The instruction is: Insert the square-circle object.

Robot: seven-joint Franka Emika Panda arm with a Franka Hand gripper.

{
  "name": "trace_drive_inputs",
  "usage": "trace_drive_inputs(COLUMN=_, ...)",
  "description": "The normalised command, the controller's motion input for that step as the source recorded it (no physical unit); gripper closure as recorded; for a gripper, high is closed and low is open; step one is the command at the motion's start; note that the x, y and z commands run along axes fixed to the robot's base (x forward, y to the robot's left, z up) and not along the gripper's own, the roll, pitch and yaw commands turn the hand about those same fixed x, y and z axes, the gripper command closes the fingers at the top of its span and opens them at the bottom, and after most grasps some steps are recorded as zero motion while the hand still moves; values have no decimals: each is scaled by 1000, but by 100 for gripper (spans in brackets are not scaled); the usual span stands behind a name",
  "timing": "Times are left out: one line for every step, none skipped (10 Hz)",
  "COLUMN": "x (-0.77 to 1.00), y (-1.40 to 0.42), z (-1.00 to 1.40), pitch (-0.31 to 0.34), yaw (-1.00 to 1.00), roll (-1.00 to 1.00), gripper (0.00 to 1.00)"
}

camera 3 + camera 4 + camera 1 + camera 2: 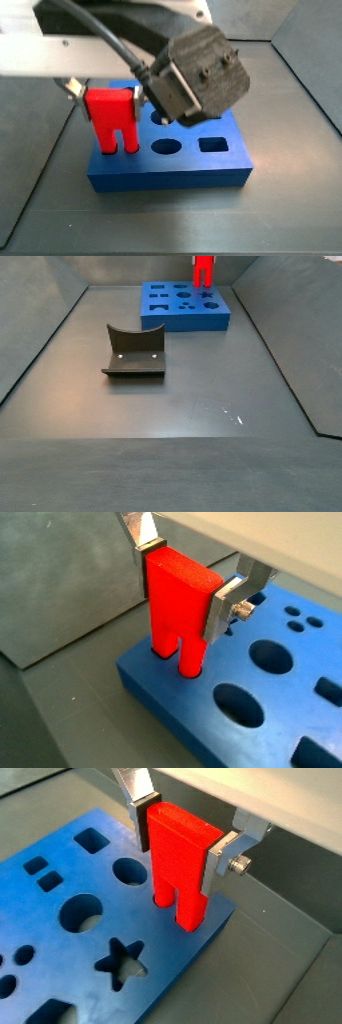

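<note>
We see the claw (189,584) clamped on the red block (181,602), one silver finger (225,850) on each side. The block stands upright, its two legs touching the blue board (60,968) at one corner. In a side view, the board (167,318) sits far back on the surface (174,406), a dark curved block (134,352) nearer.

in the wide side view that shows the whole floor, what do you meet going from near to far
Bare grey floor → dark grey curved block → blue board with shaped holes → red square-circle object standing at the board's far edge, held by the claw, which that side view itself cuts off.
</note>
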Motion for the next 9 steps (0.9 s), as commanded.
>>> trace_drive_inputs(x=0, y=0, z=-771, pitch=-23, yaw=69, roll=0, gripper=100)
trace_drive_inputs(x=-26, y=0, z=-1000, pitch=-83, yaw=80, roll=0, gripper=100)
trace_drive_inputs(x=-117, y=0, z=-1000, pitch=-37, yaw=83, roll=4, gripper=100)
trace_drive_inputs(x=-163, y=0, z=-1000, pitch=-10, yaw=0, roll=20, gripper=100)
trace_drive_inputs(x=-111, y=-37, z=-1000, pitch=-6, yaw=-46, roll=6, gripper=100)
trace_drive_inputs(x=-111, y=0, z=-1000, pitch=-4, yaw=0, roll=3, gripper=100)
trace_drive_inputs(x=-109, y=0, z=-1000, pitch=-9, yaw=0, roll=1, gripper=100)
trace_drive_inputs(x=-97, y=0, z=-1000, pitch=-13, yaw=0, roll=1, gripper=100)
trace_drive_inputs(x=0, y=-160, z=-1000, pitch=-26, yaw=-354, roll=6, gripper=100)
